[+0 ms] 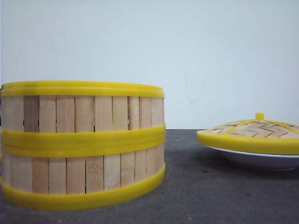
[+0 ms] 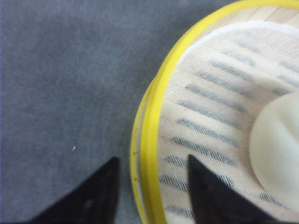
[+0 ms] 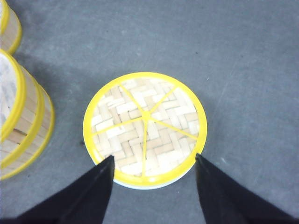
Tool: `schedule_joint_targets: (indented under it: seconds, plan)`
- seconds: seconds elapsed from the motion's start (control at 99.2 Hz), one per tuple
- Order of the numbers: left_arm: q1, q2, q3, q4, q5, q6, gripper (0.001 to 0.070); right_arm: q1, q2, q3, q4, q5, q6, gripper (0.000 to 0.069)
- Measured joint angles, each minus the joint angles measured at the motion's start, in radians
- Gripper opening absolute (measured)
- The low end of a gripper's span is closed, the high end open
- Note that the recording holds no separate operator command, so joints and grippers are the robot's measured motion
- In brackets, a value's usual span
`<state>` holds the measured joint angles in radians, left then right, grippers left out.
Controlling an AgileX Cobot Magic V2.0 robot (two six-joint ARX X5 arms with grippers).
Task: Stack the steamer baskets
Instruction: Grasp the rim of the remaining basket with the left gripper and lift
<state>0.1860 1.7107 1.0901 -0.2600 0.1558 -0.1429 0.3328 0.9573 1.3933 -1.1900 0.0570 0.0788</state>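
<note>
Already two steamer baskets (image 1: 83,144) stand stacked; the left pincer (image 2: 152,186) straddles a separate third basket's rim, open — closing off-centre could shove that basket; right pincer (image 3: 154,186) open above lid (image 3: 145,127).

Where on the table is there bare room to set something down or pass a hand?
Bare grey table lies between the stacked steamer baskets and the woven lid on its white plate, and in front of both. The left gripper straddles a separate third basket's rim, so that edge is crowded. The right gripper hangs open above the lid.
</note>
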Motion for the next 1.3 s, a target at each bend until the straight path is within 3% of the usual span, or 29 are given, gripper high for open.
schedule_joint_targets:
  seconds: [0.192, 0.423, 0.625, 0.917, 1.129, 1.3]
  plan:
    - [0.0, 0.016, 0.02, -0.003, -0.01, -0.008, 0.0042, 0.0, 0.0, 0.0, -0.014, 0.0, 0.006, 0.0332]
    - [0.001, 0.019, 0.069, -0.039, -0.011, 0.001, 0.0026, 0.0, 0.0, 0.0, -0.028, 0.0, 0.009, 0.0332]
    - [0.002, 0.023, 0.206, -0.147, -0.009, 0.005, 0.0026, 0.0, 0.0, 0.0, -0.029, 0.0, 0.011, 0.0332]
    - [-0.012, 0.004, 0.412, -0.34, 0.079, 0.043, 0.0026, 0.0, 0.0, 0.0, -0.029, 0.0, 0.015, 0.0332]
    - [-0.041, -0.125, 0.431, -0.418, 0.191, 0.051, 0.0026, 0.0, 0.0, 0.0, -0.029, 0.0, 0.015, 0.0331]
    - [-0.1, -0.221, 0.44, -0.52, 0.225, 0.085, 0.0026, 0.0, -0.002, -0.01, -0.026, 0.0, 0.014, 0.0332]
